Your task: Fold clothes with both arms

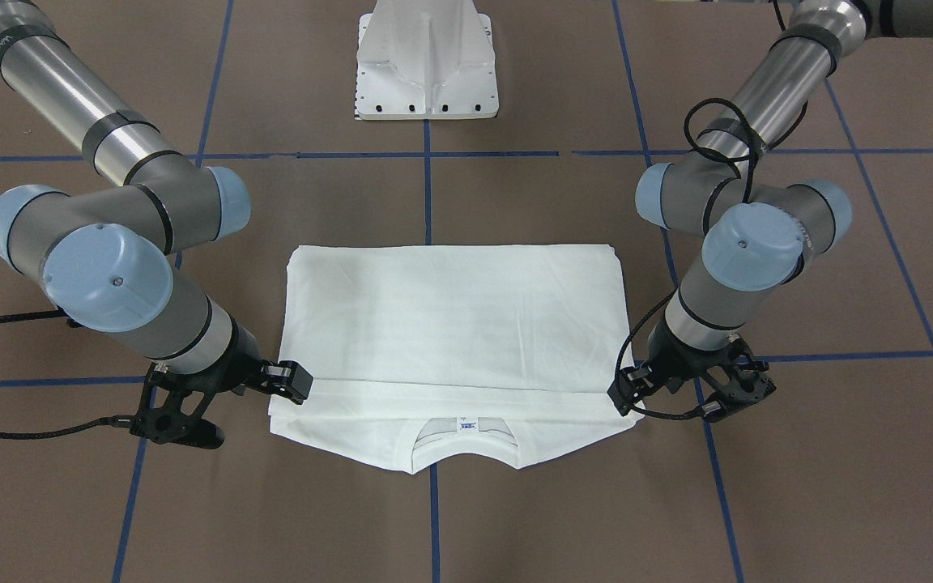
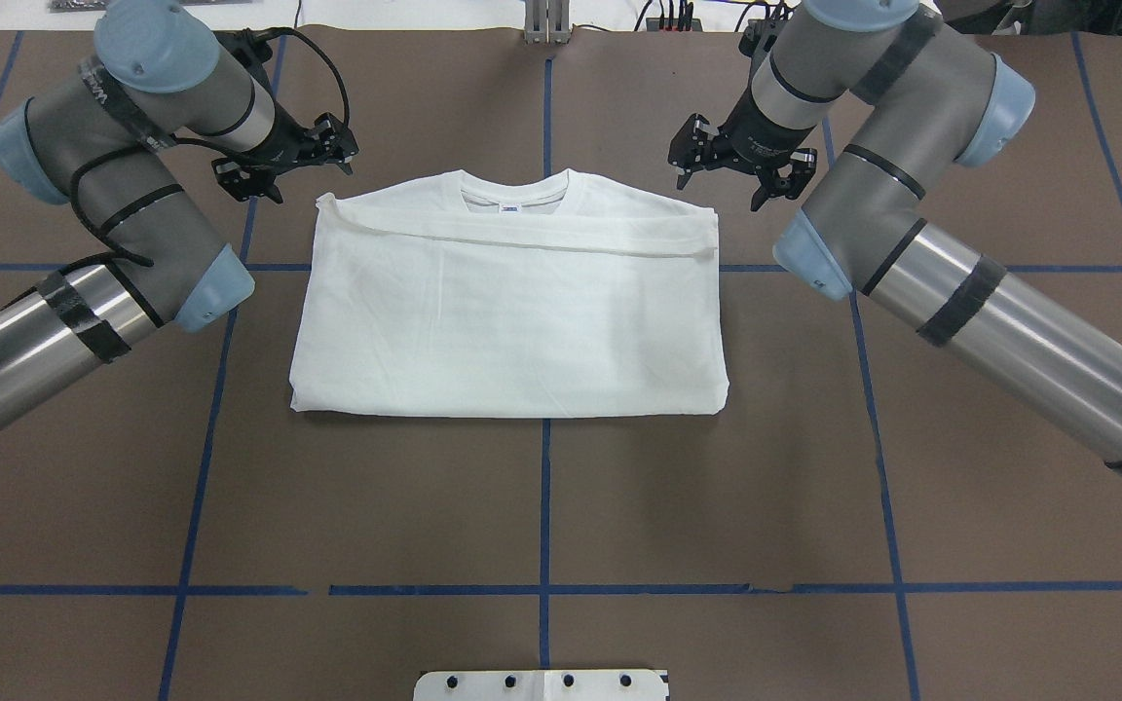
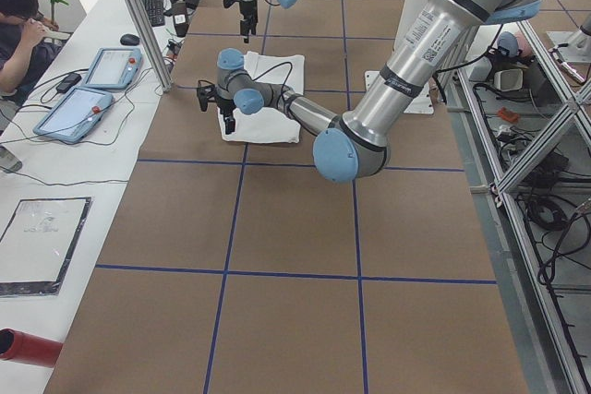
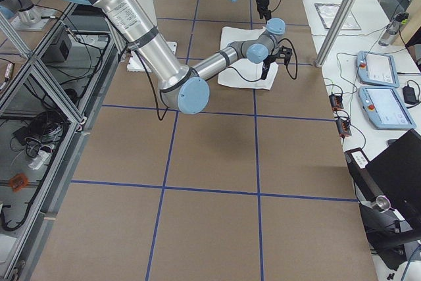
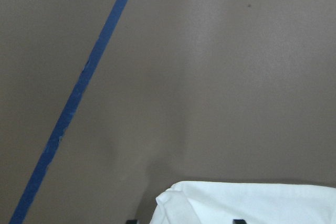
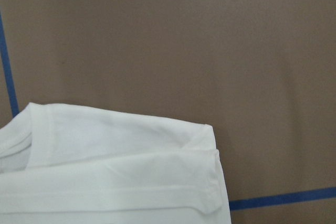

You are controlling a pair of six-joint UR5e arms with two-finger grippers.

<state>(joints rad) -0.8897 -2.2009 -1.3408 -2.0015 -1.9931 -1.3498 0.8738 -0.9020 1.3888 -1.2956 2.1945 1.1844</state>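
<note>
The white T-shirt [image 1: 450, 324] lies flat on the brown table, folded into a rectangle [image 2: 512, 321]. Its folded-up lower part ends just short of the collar and neck label [image 1: 465, 422], on the side away from the robot. No printed text shows. My left gripper [image 1: 624, 393] hovers at the shirt's shoulder corner on my left [image 2: 332, 146]. It is open: the left wrist view shows the shirt corner [image 5: 252, 203] between two spread fingertips. My right gripper [image 1: 292, 380] hovers at the opposite shoulder corner [image 2: 692, 151] and looks open and empty. The right wrist view shows that corner [image 6: 115, 171].
The white metal pedestal base [image 1: 426, 65] stands on the robot's side of the shirt [image 2: 542, 684]. Blue tape lines [image 2: 543, 506] grid the table. In the exterior left view a seated person [image 3: 18, 25] and tablets [image 3: 78, 113] are beyond the table's far edge.
</note>
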